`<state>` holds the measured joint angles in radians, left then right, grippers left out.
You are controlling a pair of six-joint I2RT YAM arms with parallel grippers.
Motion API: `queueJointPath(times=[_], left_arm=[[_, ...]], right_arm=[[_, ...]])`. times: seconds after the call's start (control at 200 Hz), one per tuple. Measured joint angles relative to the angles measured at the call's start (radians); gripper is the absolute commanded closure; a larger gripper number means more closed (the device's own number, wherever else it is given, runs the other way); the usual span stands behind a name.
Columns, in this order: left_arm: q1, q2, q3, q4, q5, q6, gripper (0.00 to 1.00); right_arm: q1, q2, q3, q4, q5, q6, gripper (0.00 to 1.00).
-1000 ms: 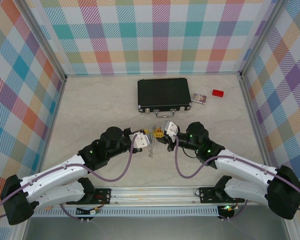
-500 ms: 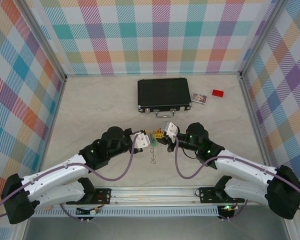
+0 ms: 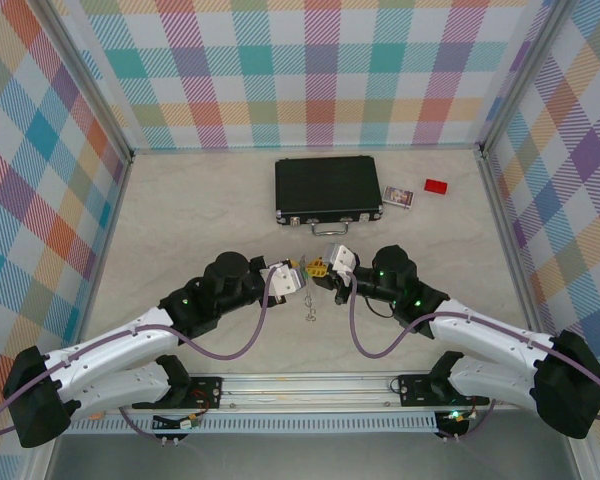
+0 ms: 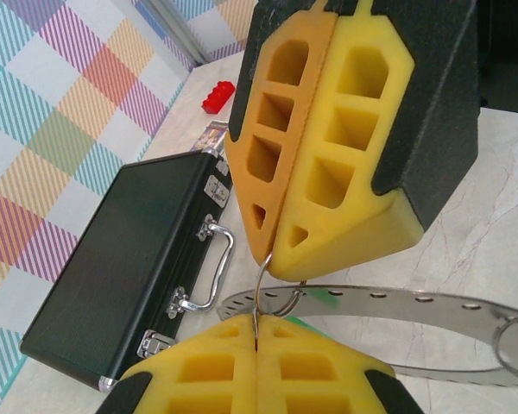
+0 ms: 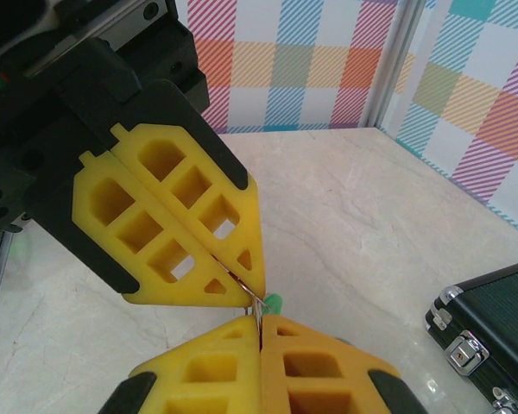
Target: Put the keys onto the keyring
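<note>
— Two arms meet over the desk (image 3: 180, 220), right?
— Yes. The left end effector (image 4: 255, 332) and the right end effector (image 4: 274, 259) are tip to tip, out in front of the black case (image 3: 327, 188).
— Are they open?
— No. Both are shut tight. Each one pinches the same thin wire loop (image 4: 278, 297).
— Where is the keyring (image 4: 388, 302)?
— It is a flat grey band with little holes. It runs just behind the tips, right by the wire loop. I cannot tell if the loop goes round it.
— And the keys?
— A bit of a green key tag (image 5: 274, 302) peeks out beside the tips. The rest is hidden.
— What else is there?
— A red block (image 3: 436, 186) sits at the back, to the right of the case and apart from it.
</note>
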<state>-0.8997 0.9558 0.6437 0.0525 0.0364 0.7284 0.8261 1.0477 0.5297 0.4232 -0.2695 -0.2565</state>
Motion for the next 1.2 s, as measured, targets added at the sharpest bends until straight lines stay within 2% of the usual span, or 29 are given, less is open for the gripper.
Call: queueJointPath(times=[0.535,1.2], left_arm=[[-0.001,-0.001,0.000,-0.024,0.028,-0.008,1.00],[-0.001,-0.035,-0.019,0.007,0.007,-0.043,1.00]], right_arm=[[0.005,-0.005,-0.001,0.003,0.086,0.000,1.00],[0.005,-0.005,-0.008,0.032,0.029,0.000,1.00]])
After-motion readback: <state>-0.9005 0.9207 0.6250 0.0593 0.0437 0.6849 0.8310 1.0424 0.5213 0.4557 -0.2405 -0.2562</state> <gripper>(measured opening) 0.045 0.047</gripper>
